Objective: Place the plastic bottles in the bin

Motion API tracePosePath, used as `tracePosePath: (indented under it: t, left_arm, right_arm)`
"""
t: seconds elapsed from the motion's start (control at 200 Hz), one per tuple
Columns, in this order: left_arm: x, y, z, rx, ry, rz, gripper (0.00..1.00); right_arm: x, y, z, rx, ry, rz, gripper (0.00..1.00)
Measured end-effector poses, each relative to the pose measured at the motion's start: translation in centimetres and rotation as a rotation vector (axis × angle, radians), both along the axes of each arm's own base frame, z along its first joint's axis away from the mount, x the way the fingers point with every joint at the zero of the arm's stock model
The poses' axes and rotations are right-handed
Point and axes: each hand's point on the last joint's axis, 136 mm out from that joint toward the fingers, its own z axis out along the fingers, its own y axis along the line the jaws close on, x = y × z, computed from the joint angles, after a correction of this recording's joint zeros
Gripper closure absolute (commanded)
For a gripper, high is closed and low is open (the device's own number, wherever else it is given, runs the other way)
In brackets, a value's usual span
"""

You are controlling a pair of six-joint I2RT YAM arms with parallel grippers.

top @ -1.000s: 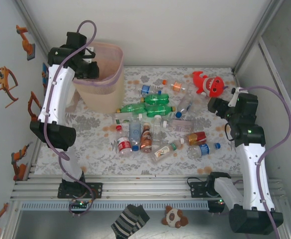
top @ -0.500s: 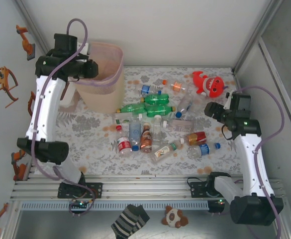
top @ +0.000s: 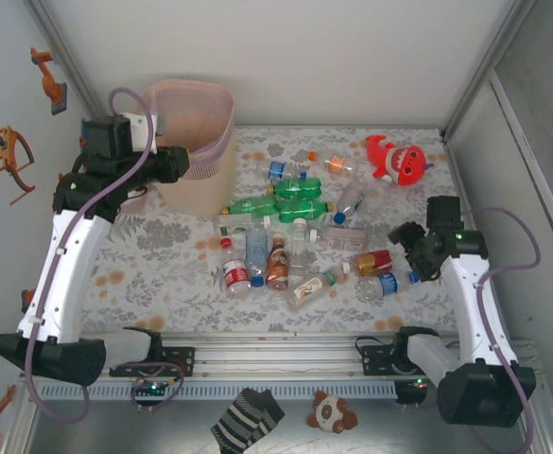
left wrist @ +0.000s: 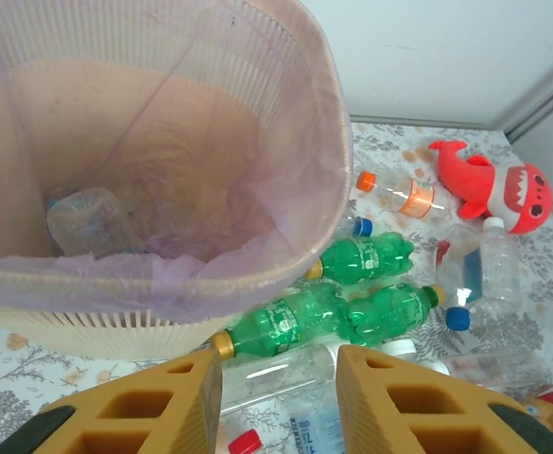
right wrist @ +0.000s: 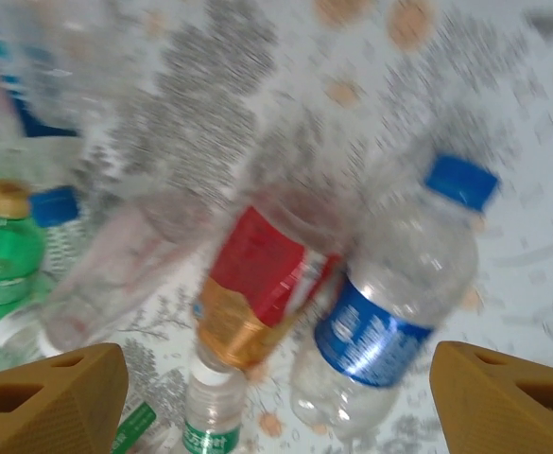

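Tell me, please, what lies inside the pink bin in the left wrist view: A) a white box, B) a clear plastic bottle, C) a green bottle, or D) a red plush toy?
B: a clear bottle lies at the bottom of the bin, while the green bottles and the red plush toy lie outside it.

The left gripper (top: 176, 164) pulled back from the bin (top: 203, 187); the right gripper (top: 406, 239) came down toward the plastic bottles (top: 374, 262).
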Motion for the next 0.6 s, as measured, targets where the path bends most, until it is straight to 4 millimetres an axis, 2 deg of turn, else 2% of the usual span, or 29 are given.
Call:
tracePosePath:
  t: [0.145,0.27,0.396,0.601]
  left_arm:
    - [-0.7,0.1,-0.8,-0.019,0.002,0.008,0.63]
    - [-1.3,-0.1,-1.6,-0.035,0.012,0.01,0.63]
    - [-1.9,-0.3,-1.7,-0.05,0.016,0.01,0.63]
    - [-2.0,-0.7,-1.3,-0.066,0.002,0.006,0.63]
  right_arm:
    - [-2.8,0.7,-3.6,0.073,0.15,-0.096,0.27]
    - [-4.2,1.0,-5.5,0.102,0.238,-0.143,0.31]
    - [-4.4,1.1,-6.3,0.11,0.277,-0.163,0.33]
    - [-3.6,1.1,-7.2,0.118,0.291,-0.18,0.38]
